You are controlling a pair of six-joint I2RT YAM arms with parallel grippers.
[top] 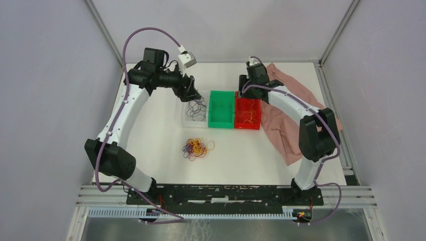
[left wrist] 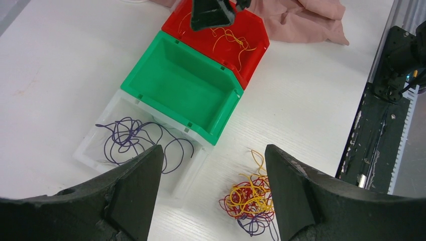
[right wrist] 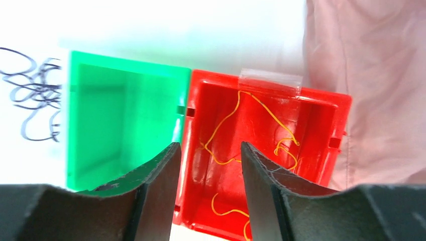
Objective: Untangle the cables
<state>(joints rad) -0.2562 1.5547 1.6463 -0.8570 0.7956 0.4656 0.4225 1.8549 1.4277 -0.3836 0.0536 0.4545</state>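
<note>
You have three bins lined up mid-frame in the top view, and the layout shows the plan: one box per colour. The clear bin (left wrist: 98, 123), at lower left of the left wrist view, holds loose dark purple strands (left wrist: 133, 140). The red bin (right wrist: 321, 115) holds orange-yellow strands (right wrist: 261, 115). The green bin (left wrist: 186, 85) between them has nothing in it, and I judge it is meant for the red wires.

The cables that need sorting sit as a knotted clump (top: 197, 148) of yellow, red and purple on the tabletop (top: 150, 125). In the top view the clump is below the bins, apart from them and touched by neither arm. A pink cloth (top: 289, 120) lies at the right of that view, partly hidden by the right arm, and seems to play no part in the job.

Your left tool (left wrist: 212, 153) hangs above the clear bin's edge farthest from the clump, fingers spread wide. It grips nothing and touches nothing. That pose suits either letting a purple strand fall or reaching for the clump, which shows at the bottom of its view.

Your right tool (right wrist: 208, 150) hovers over the seam between the green and red bins. Its fingers are parted by a narrower gap and it is just as empty. The yellow strands lie on the bin floor below it, not in its grip.
</note>
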